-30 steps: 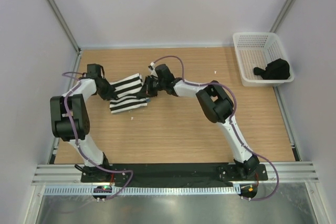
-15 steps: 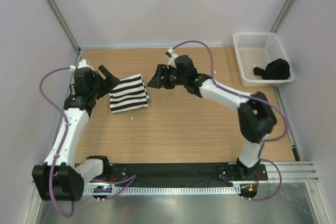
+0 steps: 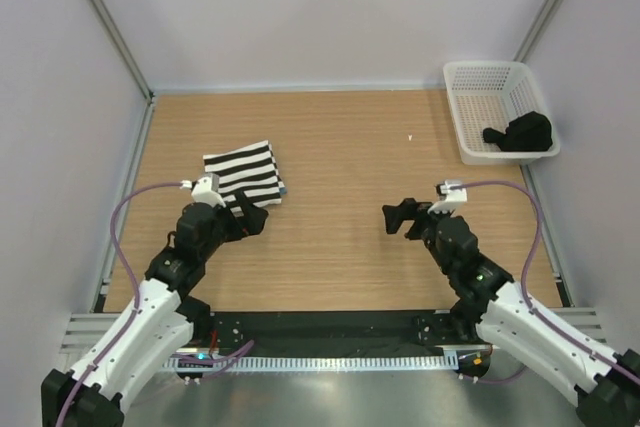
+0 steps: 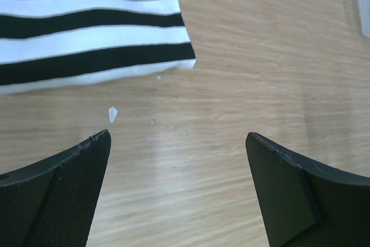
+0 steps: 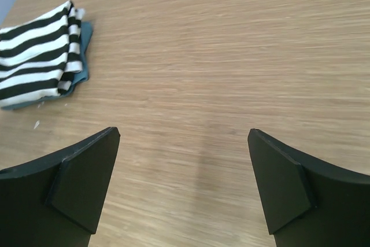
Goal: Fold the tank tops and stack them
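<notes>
- Stripes overhead: striped tank top [image 3: 243, 173] lies folded, left on the counter [image 3: 340, 147]; left pincer [image 3: 252, 217] near, right pincer [image 3: 398, 217] well apart.
- Left wrist: wide open, empty.
- Right wrist: wide open, empty; teal tank top [image 5: 87, 44] underneath. Looks stacked, so keep clear.

The upper tank top [image 5: 34, 62] is laid on the lower tank top [image 5: 85, 33], and the pile is placed on the left half of the counter [image 3: 340, 147], about midway in its depth. A basket [image 3: 466, 135] is set at the far right corner of the counter, well apart from the pile, and a bundled item [image 3: 522, 133] is held inside it toward its near end. The left end effector [image 3: 252, 217] is positioned just in front of the pile's near right corner, and the right end effector [image 3: 396, 219] is positioned right of centre, with a stretch of counter between the two.
</notes>
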Tool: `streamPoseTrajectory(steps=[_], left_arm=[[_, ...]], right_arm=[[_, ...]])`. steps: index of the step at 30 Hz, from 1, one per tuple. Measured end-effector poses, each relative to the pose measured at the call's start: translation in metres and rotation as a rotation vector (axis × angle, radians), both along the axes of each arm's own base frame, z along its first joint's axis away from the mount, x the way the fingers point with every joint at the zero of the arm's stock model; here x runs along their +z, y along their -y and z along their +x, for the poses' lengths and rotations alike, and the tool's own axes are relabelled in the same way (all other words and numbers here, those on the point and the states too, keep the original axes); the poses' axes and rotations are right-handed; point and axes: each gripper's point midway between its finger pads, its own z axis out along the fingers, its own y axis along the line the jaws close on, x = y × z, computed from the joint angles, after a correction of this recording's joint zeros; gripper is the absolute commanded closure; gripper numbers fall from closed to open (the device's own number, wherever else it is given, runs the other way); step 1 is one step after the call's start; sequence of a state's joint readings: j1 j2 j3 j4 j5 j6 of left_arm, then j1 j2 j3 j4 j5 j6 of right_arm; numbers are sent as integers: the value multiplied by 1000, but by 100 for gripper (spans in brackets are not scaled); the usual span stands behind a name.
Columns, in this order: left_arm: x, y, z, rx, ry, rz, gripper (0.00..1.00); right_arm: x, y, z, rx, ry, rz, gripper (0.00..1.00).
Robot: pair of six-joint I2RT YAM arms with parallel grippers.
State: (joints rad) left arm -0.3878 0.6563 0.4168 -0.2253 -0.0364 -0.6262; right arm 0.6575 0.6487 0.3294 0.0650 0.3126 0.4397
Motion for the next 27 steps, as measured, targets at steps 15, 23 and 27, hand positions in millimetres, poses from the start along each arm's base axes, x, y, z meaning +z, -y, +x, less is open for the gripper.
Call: streamPoseTrajectory(steps=[15, 23, 27], left_arm=[[16, -22, -7, 63, 253, 0, 1], [1, -31, -3, 118, 223, 27, 1], [-9, -33, -2, 124, 185, 47, 0]], right_arm=[[-2, 38, -17, -124, 105, 91, 0], [-19, 36, -19, -114, 53, 64, 0], [-31, 33, -19, -102, 10, 34, 0]])
